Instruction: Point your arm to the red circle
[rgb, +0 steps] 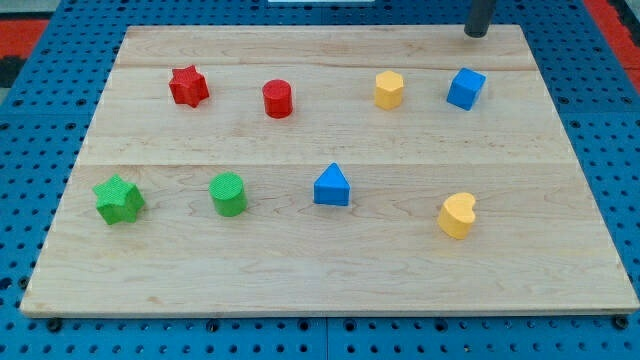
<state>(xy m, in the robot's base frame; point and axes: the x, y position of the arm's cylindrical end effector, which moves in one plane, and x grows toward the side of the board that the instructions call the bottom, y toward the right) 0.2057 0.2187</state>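
Observation:
The red circle (278, 98) is a short red cylinder standing in the upper left-middle of the wooden board (330, 270). My tip (476, 33) is at the view's top right, near the board's top edge, far to the right of the red circle. The tip is behind the blue cube (465, 88) and touches no block.
A red star (188, 86) lies left of the red circle. A yellow hexagon (389, 89) sits between the circle and the blue cube. Lower row: green star (119, 199), green circle (229, 193), blue triangle (332, 186), yellow heart (457, 215).

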